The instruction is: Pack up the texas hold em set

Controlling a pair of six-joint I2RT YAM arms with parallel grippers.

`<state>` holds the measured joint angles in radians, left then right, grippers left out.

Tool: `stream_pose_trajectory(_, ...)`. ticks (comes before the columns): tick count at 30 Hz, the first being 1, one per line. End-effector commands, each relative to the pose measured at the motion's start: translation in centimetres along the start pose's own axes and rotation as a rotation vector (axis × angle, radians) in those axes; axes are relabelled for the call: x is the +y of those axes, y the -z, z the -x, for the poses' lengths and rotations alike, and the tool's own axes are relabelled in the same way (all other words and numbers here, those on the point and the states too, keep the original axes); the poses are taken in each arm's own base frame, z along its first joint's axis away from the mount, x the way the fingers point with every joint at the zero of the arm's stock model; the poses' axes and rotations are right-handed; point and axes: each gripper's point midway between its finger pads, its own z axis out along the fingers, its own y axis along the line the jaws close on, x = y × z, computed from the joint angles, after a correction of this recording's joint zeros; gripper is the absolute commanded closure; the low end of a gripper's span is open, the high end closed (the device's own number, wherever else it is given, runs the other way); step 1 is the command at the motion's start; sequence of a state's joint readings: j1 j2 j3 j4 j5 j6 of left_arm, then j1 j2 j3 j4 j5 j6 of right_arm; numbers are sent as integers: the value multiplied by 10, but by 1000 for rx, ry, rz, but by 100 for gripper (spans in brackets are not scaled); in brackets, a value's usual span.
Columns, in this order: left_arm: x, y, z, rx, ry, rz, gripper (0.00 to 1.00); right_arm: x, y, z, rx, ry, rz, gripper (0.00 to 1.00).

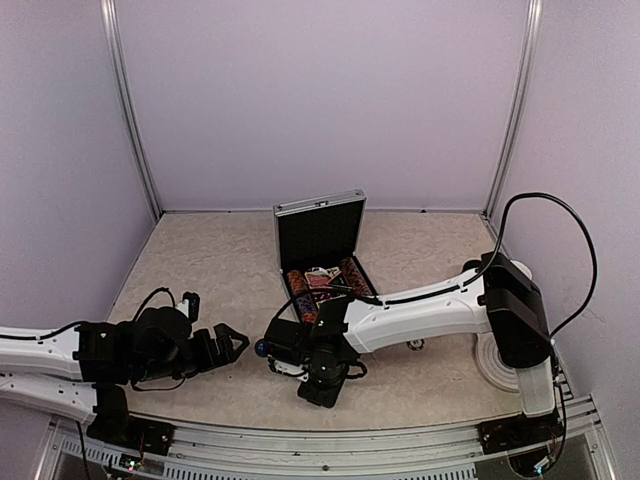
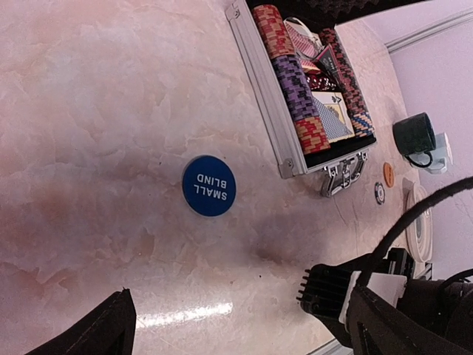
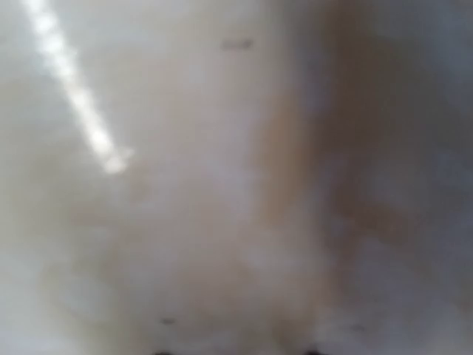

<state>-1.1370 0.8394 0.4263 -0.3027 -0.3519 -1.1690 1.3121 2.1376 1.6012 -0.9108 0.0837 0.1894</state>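
The silver case [image 1: 318, 215] stands open at the table's middle, its lid upright. Inside it the left wrist view shows rows of red, purple and dark chips [image 2: 294, 81] and cards [image 2: 329, 111]. A round blue button marked SMALL BLIND [image 2: 209, 186] lies on the table in front of the case, and it also shows in the top view [image 1: 262, 347]. My left gripper [image 1: 232, 345] is open and empty, hovering left of the button. My right gripper [image 1: 320, 382] points down at the table just right of the button. Its wrist view is a blur of table and its jaws are hidden.
A dark mug [image 2: 414, 134], a small orange disc [image 2: 388, 174], a small ringed disc [image 2: 379, 195] and a round pale coaster [image 1: 495, 365] lie right of the case. A black ribbed part of the right arm [image 2: 329, 292] sits close to my left gripper.
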Motion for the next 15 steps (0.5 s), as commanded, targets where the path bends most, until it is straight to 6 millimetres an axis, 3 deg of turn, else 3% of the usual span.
stream_pose_trajectory(1, 1, -5, -1, 11, -32, -4, 1, -32, 17, 5, -24, -66, -142, 53)
stream_pose_trajectory(5, -11, -8, 2, 8, -92, -21, 1, -70, 58, 5, -142, -282, -178, 32)
stream_pose_trajectory(7, -16, -11, 4, 8, -135, -13, 1, -91, 74, -6, -187, -410, -179, 24)
stream_pose_trajectory(11, -39, -11, 9, 26, -195, -39, 1, -132, 99, -44, -225, -671, -187, 16)
stream_pose_trajectory(15, -69, 13, 13, 95, -204, -24, 1, -166, 132, -78, -332, -935, -120, 17)
